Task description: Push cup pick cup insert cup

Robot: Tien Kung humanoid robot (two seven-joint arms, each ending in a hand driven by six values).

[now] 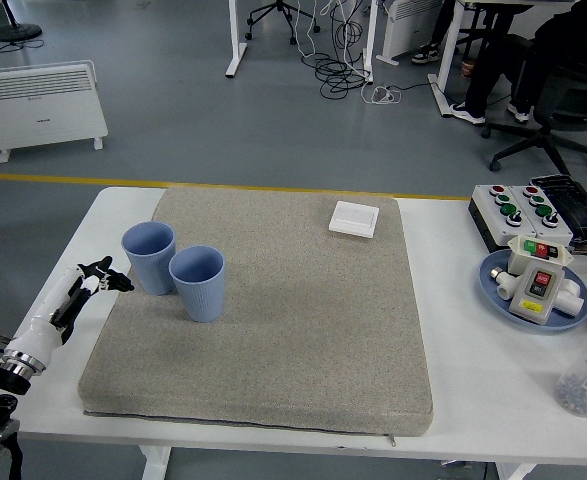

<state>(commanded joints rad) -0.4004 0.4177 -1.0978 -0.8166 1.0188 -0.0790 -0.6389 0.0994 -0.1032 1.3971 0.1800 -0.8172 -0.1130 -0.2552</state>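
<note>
Two light blue cups stand upright and side by side on the grey mat (293,320). One cup (149,257) is at the far left, the other cup (198,283) just right of it and a little nearer; they touch or nearly touch. My left hand (91,277) hovers at the mat's left edge, a short gap left of the far cup, fingers loosely spread and holding nothing. Its white forearm runs down to the lower left corner. The right arm is out of sight.
A small white flat box (354,217) lies at the mat's far edge. On the table's right are a button control box (518,207), a blue plate (500,292) holding a switch unit, and a clear bottle (586,378) near the right edge.
</note>
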